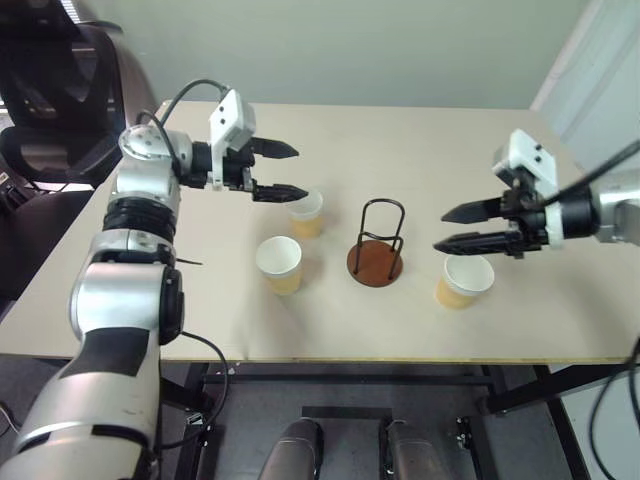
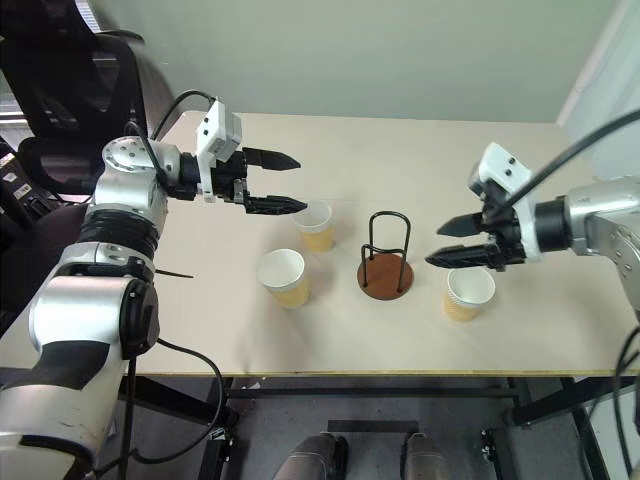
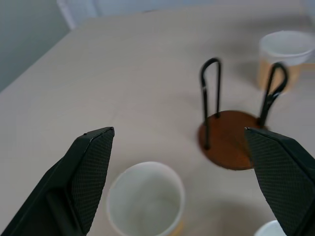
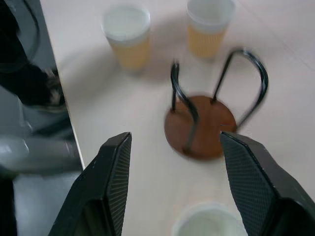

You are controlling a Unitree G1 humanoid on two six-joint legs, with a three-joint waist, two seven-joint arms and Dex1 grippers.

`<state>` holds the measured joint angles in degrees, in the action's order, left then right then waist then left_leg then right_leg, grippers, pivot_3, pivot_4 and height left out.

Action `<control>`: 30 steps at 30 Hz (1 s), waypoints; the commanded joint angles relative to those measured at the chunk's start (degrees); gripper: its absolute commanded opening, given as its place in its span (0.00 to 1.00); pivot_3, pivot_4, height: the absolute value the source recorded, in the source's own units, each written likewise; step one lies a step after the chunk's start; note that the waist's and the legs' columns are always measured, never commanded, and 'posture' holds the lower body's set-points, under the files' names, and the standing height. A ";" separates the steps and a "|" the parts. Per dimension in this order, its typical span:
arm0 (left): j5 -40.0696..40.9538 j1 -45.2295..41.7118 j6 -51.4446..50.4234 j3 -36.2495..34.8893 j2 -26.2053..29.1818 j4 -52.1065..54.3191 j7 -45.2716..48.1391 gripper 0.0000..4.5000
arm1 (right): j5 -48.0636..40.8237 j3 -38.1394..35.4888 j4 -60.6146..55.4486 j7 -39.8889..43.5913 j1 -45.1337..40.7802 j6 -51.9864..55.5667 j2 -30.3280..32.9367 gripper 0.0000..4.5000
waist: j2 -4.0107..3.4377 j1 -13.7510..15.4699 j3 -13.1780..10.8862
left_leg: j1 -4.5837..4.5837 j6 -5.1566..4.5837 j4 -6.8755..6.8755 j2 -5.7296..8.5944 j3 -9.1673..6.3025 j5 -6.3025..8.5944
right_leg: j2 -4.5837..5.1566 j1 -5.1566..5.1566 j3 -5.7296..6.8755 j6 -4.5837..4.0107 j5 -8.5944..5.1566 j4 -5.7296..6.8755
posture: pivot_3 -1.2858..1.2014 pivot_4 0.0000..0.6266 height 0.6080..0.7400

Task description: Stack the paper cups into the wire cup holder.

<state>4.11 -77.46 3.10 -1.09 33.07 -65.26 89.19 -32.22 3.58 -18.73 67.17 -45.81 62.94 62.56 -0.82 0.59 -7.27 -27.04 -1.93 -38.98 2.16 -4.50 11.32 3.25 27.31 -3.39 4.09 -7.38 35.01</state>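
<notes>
In the left eye view the wire cup holder (image 1: 378, 245) stands empty at the middle of the desk (image 1: 420, 140), its loops upright. Three paper cups stand upright and apart around it: one (image 1: 306, 213) to its upper left, one (image 1: 279, 264) to its left, one (image 1: 464, 281) to its lower right. The left claw (image 1: 285, 170), spread wide and holding nothing, hovers at the upper left with its tips just over the upper-left cup. The right claw (image 1: 448, 229), partly spread and empty, hangs just above the lower-right cup, pointing toward the holder.

In the left wrist view that cup (image 3: 145, 199) sits below and between the spread fingers (image 3: 91, 169), mouth up, with the holder (image 3: 231, 142) beyond.

In the right wrist view the lower-right cup's rim (image 4: 209, 221) lies close under the fingers (image 4: 115, 172).

Each arm has its own cup near; both call for a descent along the cup's upright axis.
</notes>
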 commanded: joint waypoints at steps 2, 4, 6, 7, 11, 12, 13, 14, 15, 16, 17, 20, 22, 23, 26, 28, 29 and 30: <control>10.12 -2.87 -7.46 5.09 0.72 7.28 3.31 1.00 | 0.03 -1.35 -3.93 2.55 3.90 -3.79 4.72 0.63 | 0.00 0.02 0.00 | -0.01 0.00 0.08 0.04 0.06 -0.01 | -0.04 -0.01 0.03 0.01 -0.01 0.00 | 0.52 0.24 1.00; 13.56 -2.87 -9.25 8.48 1.53 9.88 3.31 1.00 | 0.50 -0.88 -4.61 2.95 5.66 -5.28 5.87 0.63 | -0.01 -0.05 -0.01 | -0.06 0.01 0.05 -0.03 0.03 0.02 | 0.01 0.00 -0.03 0.04 -0.03 -0.02 | 0.52 0.24 1.00; 16.18 -2.69 -9.71 11.67 2.50 11.72 3.31 1.00 | 1.01 -0.33 -5.03 2.96 6.84 -6.62 6.38 0.63 | -0.01 -0.09 -0.01 | -0.06 0.02 -0.01 -0.06 0.05 0.08 | 0.04 0.03 -0.07 0.10 -0.05 -0.04 | 0.52 0.24 1.00; 17.54 -2.52 -9.82 13.53 3.10 12.86 3.31 1.00 | 1.51 0.15 -5.35 2.93 7.55 -7.40 6.58 0.63 | -0.01 -0.08 0.00 | -0.02 -0.01 0.05 0.01 0.21 0.09 | -0.10 0.05 0.15 0.16 -0.08 0.00 | 0.52 0.24 1.00; 22.27 -1.16 -8.78 20.54 6.09 17.35 3.31 1.00 | 4.14 2.71 -6.38 2.46 9.46 -10.35 6.77 0.63 | -0.02 -0.15 0.00 | 0.05 -0.07 -0.03 -0.06 0.23 0.21 | -0.04 -0.05 -0.02 0.37 -0.13 -0.04 | 0.52 0.24 1.00; 23.15 -0.85 -8.11 22.19 6.97 18.29 3.31 1.00 | 5.28 3.63 -6.41 2.44 9.85 -11.51 6.90 0.63 | -0.02 -0.20 -0.01 | 0.00 -0.08 -0.09 -0.11 0.14 0.23 | 0.06 -0.07 -0.11 0.39 -0.14 -0.06 | 0.52 0.24 1.00; 23.94 -0.48 -7.15 24.04 8.09 19.31 3.31 1.00 | 6.47 4.62 -6.34 2.49 10.11 -12.60 6.97 0.63 | -0.05 -0.18 -0.01 | 0.04 -0.09 -0.04 -0.03 0.21 0.23 | -0.08 -0.06 0.05 0.41 -0.16 -0.02 | 0.52 0.24 1.00; 24.64 -0.27 -6.40 25.55 8.99 19.99 3.31 1.00 | 7.28 5.28 -6.22 2.61 10.26 -13.38 7.00 0.63 | -0.04 -0.13 -0.01 | 0.04 -0.11 -0.08 -0.05 0.19 0.25 | 0.00 -0.09 -0.05 0.42 -0.16 -0.05 | 0.52 0.24 1.00; 25.18 -0.13 -5.76 26.92 9.80 20.51 3.31 1.00 | 7.93 5.82 -6.16 2.76 10.36 -13.99 6.99 0.63 | -0.04 -0.23 -0.01 | 0.01 -0.12 -0.12 -0.08 0.11 0.26 | 0.08 -0.10 -0.11 0.44 -0.16 -0.07 | 0.52 0.24 1.00; 25.67 -0.01 -5.07 28.19 10.53 20.96 3.31 1.00 | 8.48 6.24 -6.11 2.96 10.49 -14.54 7.00 0.63 | -0.04 -0.12 0.00 | 0.06 -0.12 -0.07 -0.02 0.21 0.25 | -0.03 -0.10 0.03 0.44 -0.17 -0.03 | 0.52 0.24 1.00; 26.01 0.10 -4.25 29.33 11.23 21.30 3.31 1.00 | 9.19 6.83 -6.09 3.11 10.56 -15.13 6.97 0.63 | -0.05 -0.05 -0.01 | 0.05 -0.13 -0.11 -0.05 0.17 0.26 | 0.04 -0.14 -0.06 0.45 -0.16 -0.05 | 0.52 0.24 1.00; 26.69 0.18 -2.22 31.47 12.63 21.78 3.31 1.00 | 12.17 8.85 -5.25 3.58 10.77 -17.68 6.96 0.63 | -0.04 0.03 -0.01 | 0.05 -0.13 -0.17 -0.02 0.11 0.25 | 0.05 -0.20 -0.06 0.46 -0.14 -0.08 | 0.52 0.24 1.00; 27.53 0.11 -2.14 31.71 13.08 21.86 3.31 1.00 | 14.58 10.12 -3.78 3.95 10.79 -19.85 7.03 0.63 | -0.02 0.14 0.00 | 0.05 -0.15 -0.22 0.02 0.06 0.24 | 0.06 -0.28 -0.01 0.46 -0.14 -0.10 | 0.52 0.24 1.00; 27.92 0.16 -2.25 31.74 13.29 22.01 3.31 1.00 | 15.69 10.60 -3.03 4.17 10.81 -20.91 7.14 0.63 | -0.02 0.18 -0.01 | 0.05 -0.15 -0.21 0.01 0.04 0.24 | 0.09 -0.28 -0.02 0.45 -0.13 -0.10 | 0.52 0.24 1.00; 28.84 0.54 -2.47 32.01 13.94 22.82 3.31 1.00 | 17.80 11.13 -1.11 5.27 10.98 -22.98 7.46 0.63 | -0.02 0.22 -0.01 | 0.06 -0.16 -0.22 0.04 0.01 0.24 | 0.11 -0.33 0.00 0.44 -0.13 -0.11 | 0.52 0.24 1.00; 29.24 0.77 -2.58 32.11 14.27 23.28 3.31 1.00 | 19.44 11.41 0.10 6.26 11.43 -24.79 7.91 0.63 | -0.02 0.20 0.00 | 0.06 -0.16 -0.20 0.06 0.02 0.23 | 0.09 -0.34 0.03 0.45 -0.13 -0.11 | 0.52 0.24 1.00; 29.42 0.94 -2.63 32.12 14.47 23.57 3.31 1.00 | 20.69 11.72 0.96 6.68 11.75 -26.11 8.24 0.63 | -0.02 0.23 0.00 | 0.07 -0.15 -0.19 0.04 0.02 0.24 | 0.11 -0.34 0.03 0.45 -0.14 -0.12 | 0.52 0.24 1.00; 29.67 1.17 -2.74 32.10 14.71 23.95 3.31 1.00 | 22.15 12.23 1.92 7.08 12.06 -27.58 8.56 0.63 | -0.02 0.20 -0.01 | 0.05 -0.15 -0.19 0.02 -0.01 0.24 | 0.12 -0.34 0.02 0.45 -0.14 -0.12 | 0.52 0.24 1.00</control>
<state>32.41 -75.95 -0.02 31.57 46.65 -43.05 90.60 -12.26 15.64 -17.45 73.31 -33.99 37.73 69.87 -0.85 0.79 -7.27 -26.97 -2.08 -39.14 2.21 -4.48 11.56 3.33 26.98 -3.33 4.54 -7.53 34.89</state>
